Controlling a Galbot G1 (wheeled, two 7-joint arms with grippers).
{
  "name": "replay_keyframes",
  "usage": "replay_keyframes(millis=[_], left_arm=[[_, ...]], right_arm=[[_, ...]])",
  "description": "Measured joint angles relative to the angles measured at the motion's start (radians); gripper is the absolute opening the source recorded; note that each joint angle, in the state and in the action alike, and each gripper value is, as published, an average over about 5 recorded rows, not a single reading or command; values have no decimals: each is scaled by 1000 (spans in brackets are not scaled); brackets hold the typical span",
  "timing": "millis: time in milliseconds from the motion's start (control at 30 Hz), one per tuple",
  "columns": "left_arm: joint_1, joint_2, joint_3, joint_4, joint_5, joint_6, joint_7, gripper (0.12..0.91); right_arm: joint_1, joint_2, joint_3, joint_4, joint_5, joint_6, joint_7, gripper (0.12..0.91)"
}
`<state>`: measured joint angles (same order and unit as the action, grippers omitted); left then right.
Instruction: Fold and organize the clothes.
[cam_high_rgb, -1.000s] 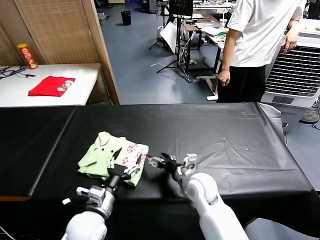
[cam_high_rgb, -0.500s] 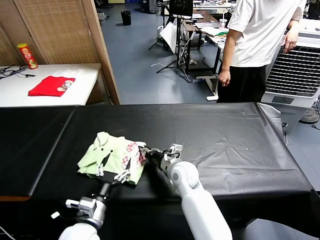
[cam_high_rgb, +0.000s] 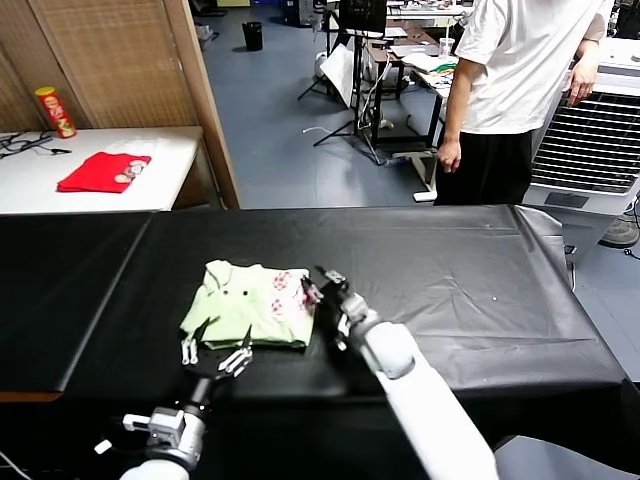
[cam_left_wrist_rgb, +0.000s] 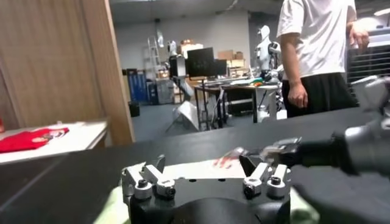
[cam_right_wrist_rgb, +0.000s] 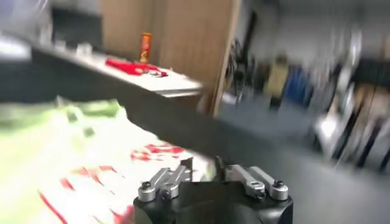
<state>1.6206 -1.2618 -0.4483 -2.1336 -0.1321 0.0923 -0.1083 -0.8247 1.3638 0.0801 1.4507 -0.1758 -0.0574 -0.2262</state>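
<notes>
With the folded shirt near the front of the black table, the left gripper hung open just before it while the right gripper, apparently part-closed, touched its right edge, where an even, low push would tidy the fold.

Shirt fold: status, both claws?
Left claw open, clear, near the shirt's front edge. Right claw at shirt's right edge, grip unclear. Shirt folded on black table. No obstructions.
</notes>
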Motion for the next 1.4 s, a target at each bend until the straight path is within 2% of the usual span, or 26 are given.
replay_keyframes(millis=[100,200,333,433,600,700,900,1067,1233,1400], left_arm=[[-4,-1,-1,9,-10,6,-13,798],[-4,-1,-4,18,-35,9,-25,798],[8,6,-20,25,-94,-6,-27,798],[26,21,-36,15,-121,1,-34,798],[85,58,-49,-30,-160,25,-65,798],[136,84,-50,-68,-166,30,-81,798],[231,124,-58,-130,-180,34,-93,798],[283,142,-79,-166,-233,63,-107,798],[302,153,-102,-194,-298,110,-133,798],[322,165,-125,-222,-317,141,-137,798]], right_arm=[[-28,-86,15,45,-63,79,19,632],[-85,-171,39,112,-64,105,52,755],[-214,-247,96,233,6,69,103,795],[-341,-269,162,350,99,17,153,798],[-604,-253,304,545,268,-64,243,798],[-758,-224,373,645,312,-67,278,798],[-1002,-156,425,790,313,-38,348,798],[-1137,-113,435,870,304,-34,383,798],[-1222,-98,439,918,303,-54,409,798],[-1266,-93,442,948,305,-80,424,798]])
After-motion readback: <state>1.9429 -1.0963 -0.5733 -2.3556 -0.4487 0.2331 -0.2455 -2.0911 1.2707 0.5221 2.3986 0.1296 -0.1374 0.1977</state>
